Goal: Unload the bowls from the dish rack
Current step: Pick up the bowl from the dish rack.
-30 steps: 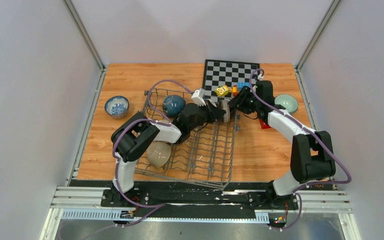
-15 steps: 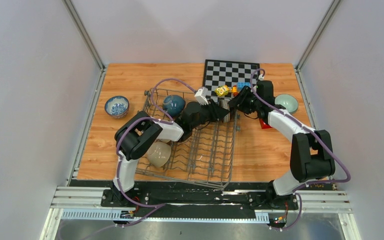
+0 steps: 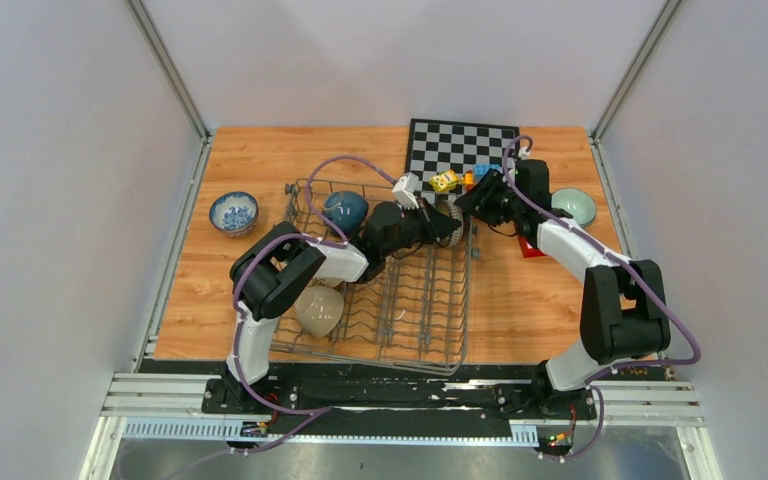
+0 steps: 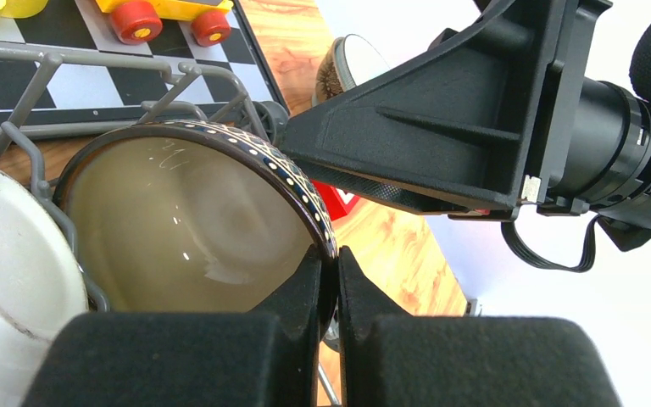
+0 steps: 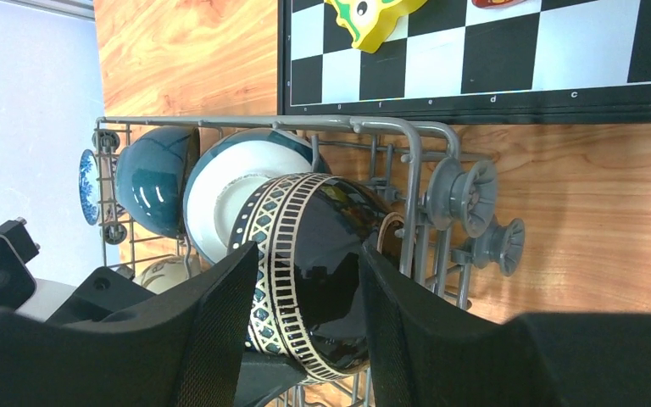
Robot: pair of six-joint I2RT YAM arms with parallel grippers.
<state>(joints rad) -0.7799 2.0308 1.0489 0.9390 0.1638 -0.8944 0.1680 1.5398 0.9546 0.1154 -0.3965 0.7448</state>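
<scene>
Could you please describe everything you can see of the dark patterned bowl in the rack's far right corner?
The dark patterned bowl looks glazed ceramic: glossy near-black outside with cream ladder and diamond bands, a pale beige inside. It stands on edge in the dish rack, beside a white-lined bowl. The left gripper pinches its rim, jaws shut; the right gripper flanks it, jaws apart, contact unclear.

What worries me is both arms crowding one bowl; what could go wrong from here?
1. The left gripper pinches only the thin rim of the dark patterned bowl, so it may slip on lifting.
2. The right gripper stands open around the same bowl; the arms could collide.
3. The dish rack wires and a white-lined bowl crowd it and might snag.
</scene>
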